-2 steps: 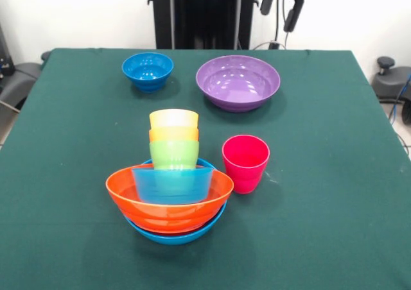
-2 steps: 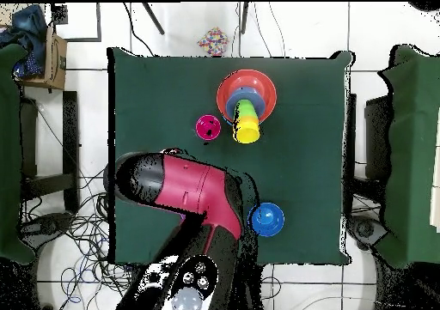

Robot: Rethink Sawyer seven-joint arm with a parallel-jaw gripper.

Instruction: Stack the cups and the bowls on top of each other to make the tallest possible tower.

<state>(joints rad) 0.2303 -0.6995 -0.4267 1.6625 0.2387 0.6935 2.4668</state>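
The tower stands near the front middle of the table. A wide light-blue bowl [image 1: 173, 233] is its base, holding a large orange bowl [image 1: 168, 208] and a smaller light-blue bowl [image 1: 172, 184]. Nested above are a green cup [image 1: 174, 154], an orange cup [image 1: 173, 135] and a yellow cup [image 1: 173, 119]. A magenta-pink cup [image 1: 245, 163] stands alone just right of the tower. A dark-blue bowl [image 1: 148, 70] and a purple bowl [image 1: 238, 82] sit at the far side. In the overhead view the arm's black end [image 2: 131, 179] hangs high over the table's left side, away from the tower [image 2: 247, 96]; its gripper is not distinguishable.
The red arm [image 2: 206, 195] crosses the lower part of the overhead view and hides the purple bowl there. The pink cup [image 2: 207, 127] and dark-blue bowl [image 2: 266, 219] show beside it. Green-covered furniture [image 2: 412, 152] flanks the table, with cables on the floor.
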